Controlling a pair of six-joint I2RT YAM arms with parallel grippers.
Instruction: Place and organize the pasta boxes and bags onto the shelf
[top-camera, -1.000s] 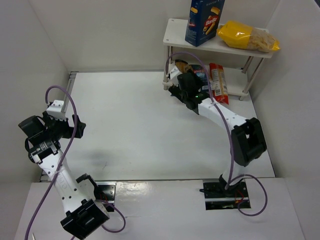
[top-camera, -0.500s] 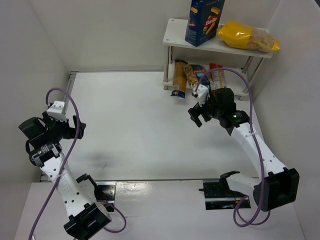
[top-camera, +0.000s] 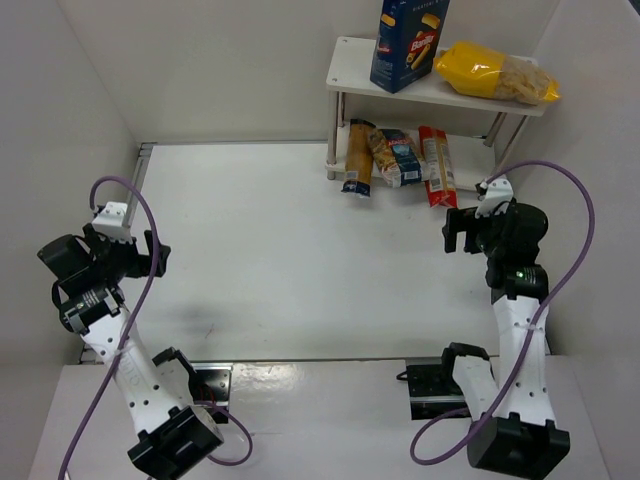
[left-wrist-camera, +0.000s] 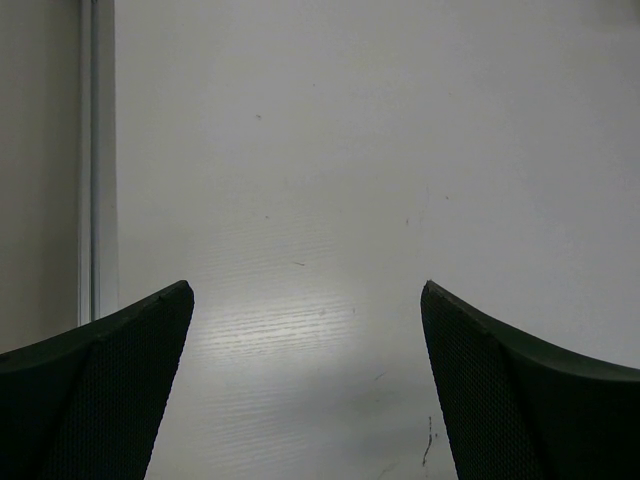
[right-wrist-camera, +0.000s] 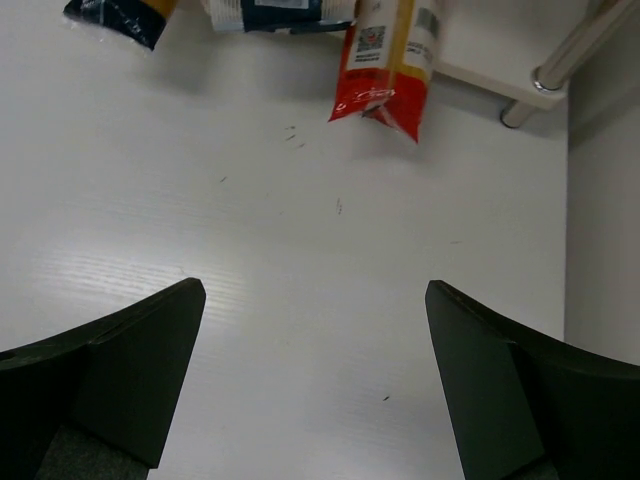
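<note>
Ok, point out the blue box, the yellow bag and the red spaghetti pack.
blue box (top-camera: 408, 45), top external view, front face.
yellow bag (top-camera: 472, 68), top external view, yellow left part.
red spaghetti pack (right-wrist-camera: 388, 65), right wrist view, printed middle.

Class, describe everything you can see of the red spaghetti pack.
The red spaghetti pack is a long, narrow, glossy plastic packet, red with a yellow stretch and a printed code near its crimped end. It lies on the lower board of the shelf, near end overhanging the table. Nothing grips it.
</note>
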